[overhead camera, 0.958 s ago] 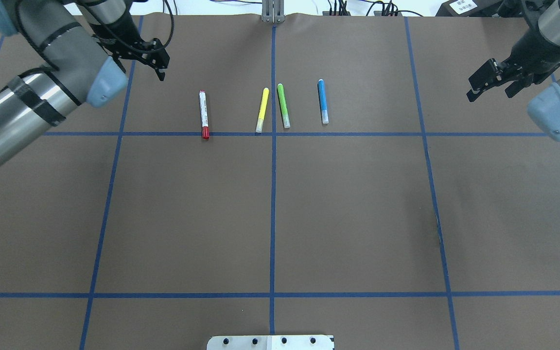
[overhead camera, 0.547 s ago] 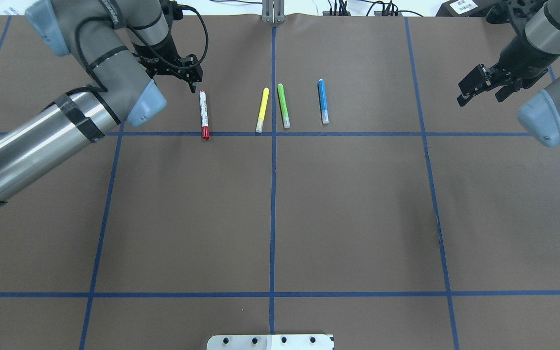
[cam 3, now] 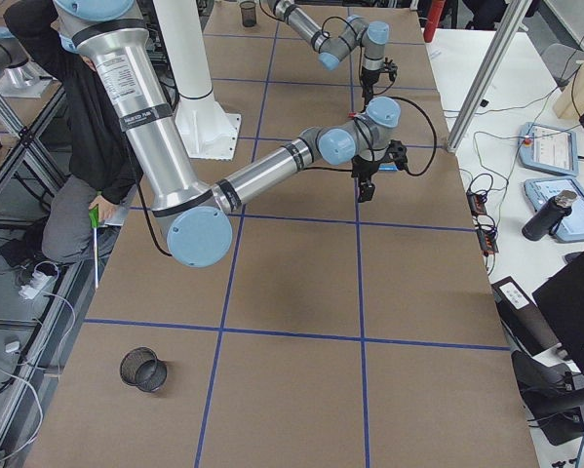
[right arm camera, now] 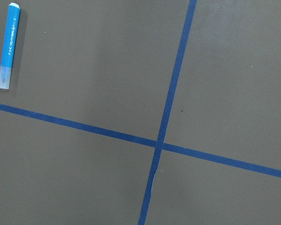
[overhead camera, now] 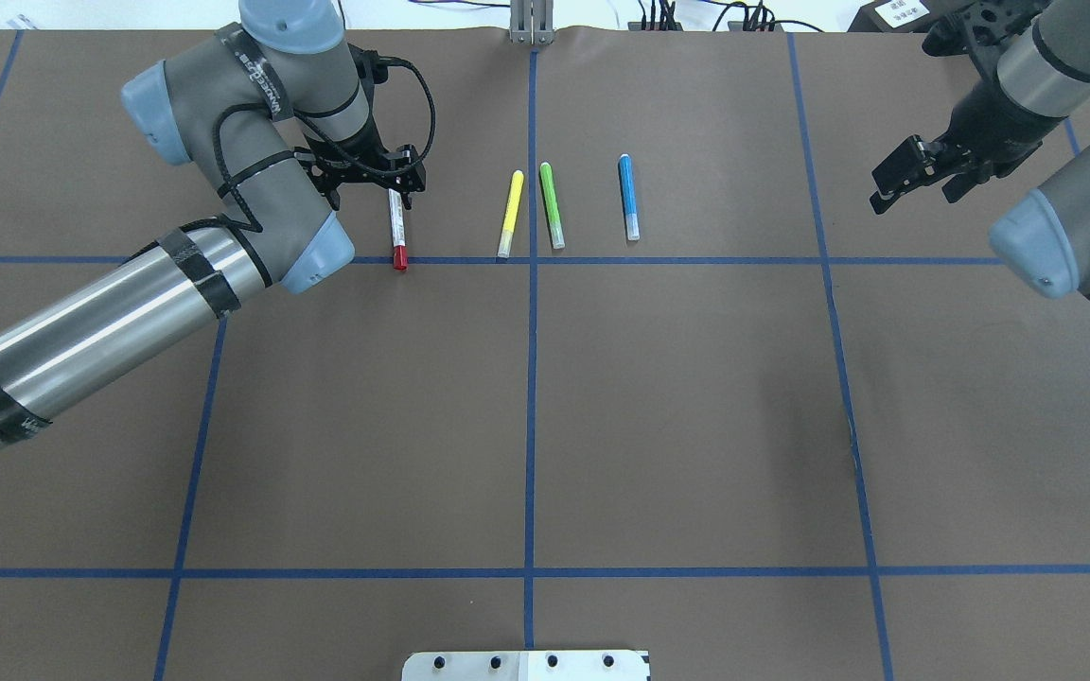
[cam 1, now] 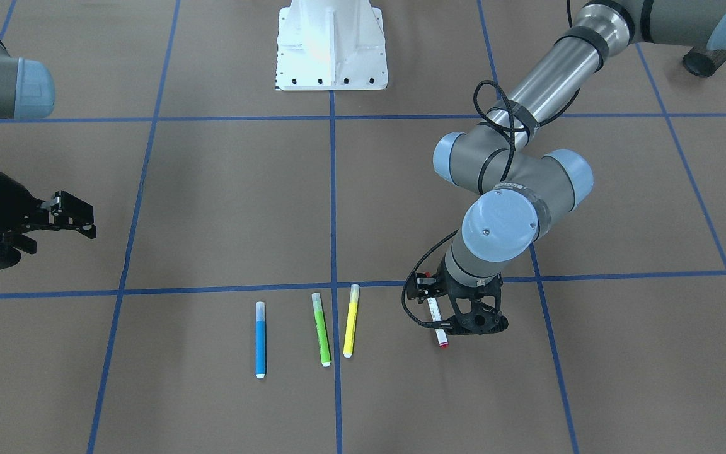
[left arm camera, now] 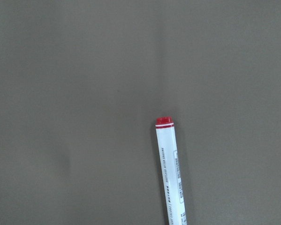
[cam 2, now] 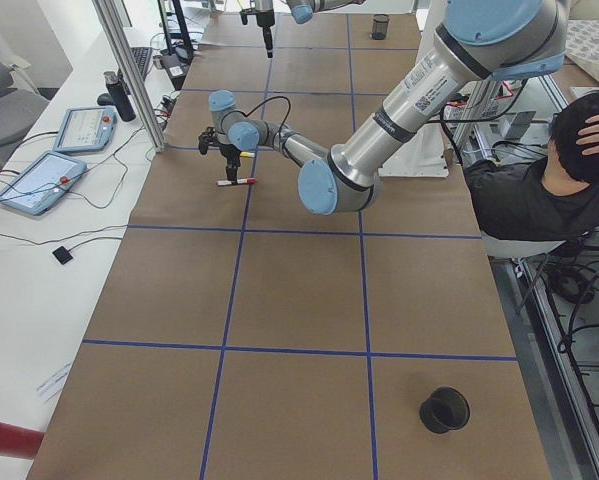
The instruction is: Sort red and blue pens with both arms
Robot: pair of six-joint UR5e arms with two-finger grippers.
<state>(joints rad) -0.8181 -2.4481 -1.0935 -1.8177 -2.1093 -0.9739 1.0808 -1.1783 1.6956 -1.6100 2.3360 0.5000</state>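
The red pen (overhead camera: 398, 227), white-barrelled with a red cap, lies on the brown mat left of centre. Its capped end touches a blue tape line. My left gripper (overhead camera: 377, 191) hovers open over the pen's far end, fingers either side and holding nothing. The left wrist view shows only that red end (left arm camera: 164, 122) and barrel, with no fingers in frame. The blue pen (overhead camera: 629, 197) lies right of centre, also seen in the right wrist view (right arm camera: 9, 44). My right gripper (overhead camera: 914, 189) hangs open and empty, well to the right of the blue pen.
A yellow marker (overhead camera: 511, 214) and a green marker (overhead camera: 552, 204) lie side by side between the two pens. A black mesh cup (cam 2: 445, 408) stands near the table's left end. A person (cam 2: 539, 190) sits beside the robot's white base (cam 1: 331, 44).
My left arm has swung right, from a short way off to the left to just over the red pen's far end. My right gripper has drifted a little to the left. No pen has moved.
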